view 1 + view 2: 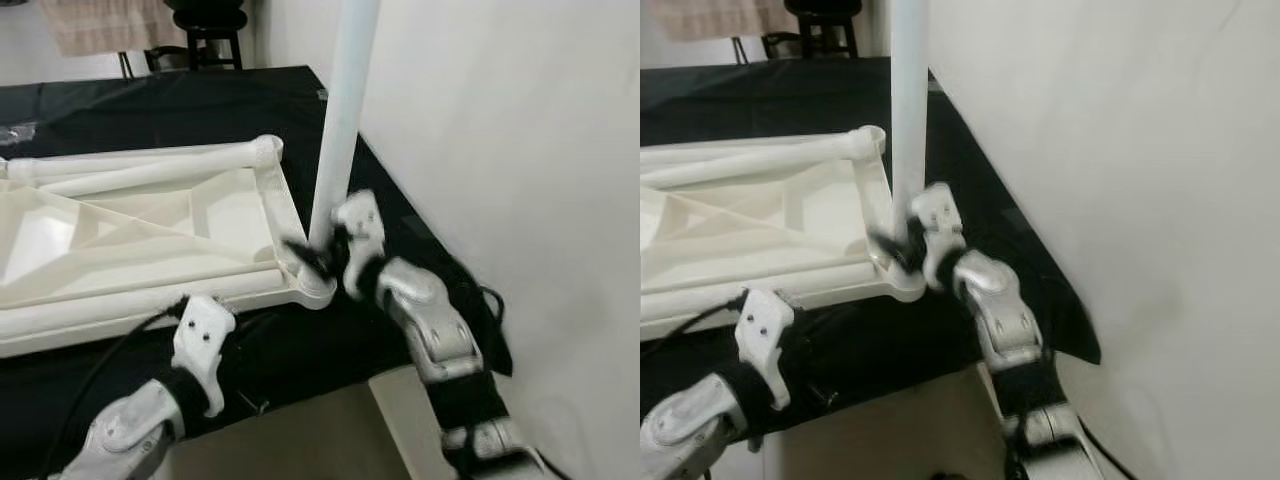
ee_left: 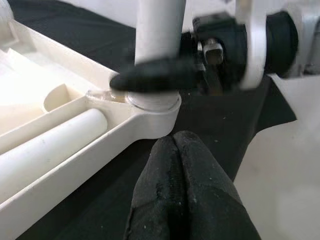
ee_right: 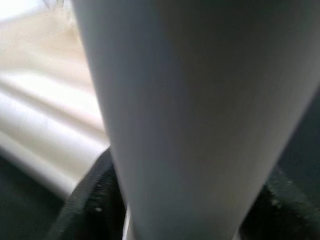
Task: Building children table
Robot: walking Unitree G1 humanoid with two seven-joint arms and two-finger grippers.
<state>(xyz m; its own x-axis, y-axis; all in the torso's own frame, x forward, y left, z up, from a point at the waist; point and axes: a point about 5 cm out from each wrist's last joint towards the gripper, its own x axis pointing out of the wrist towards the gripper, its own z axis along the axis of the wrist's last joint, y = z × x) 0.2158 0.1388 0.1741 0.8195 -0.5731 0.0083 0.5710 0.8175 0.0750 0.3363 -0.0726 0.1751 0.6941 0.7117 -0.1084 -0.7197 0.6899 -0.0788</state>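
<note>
Centre frame, the right gripper point(image 1: 318, 252) has its jaws pinching the upright white table leg point(image 1: 343, 120) just above its corner socket on the upturned white tabletop point(image 1: 150, 240), which lies on the black-covered desk point(image 1: 190, 105). Lower left, the left gripper point(image 2: 182, 185) hovers beside that corner, jaws pressed together.

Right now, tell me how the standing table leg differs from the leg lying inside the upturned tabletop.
The standing leg is upright, seated in the corner socket of the tabletop; the lying leg rests flat in the tabletop's underside. The right pincer grips the standing leg near its base; nothing holds the lying leg, and the left pincer is shut beside the corner. Both are white round tubes.
</note>
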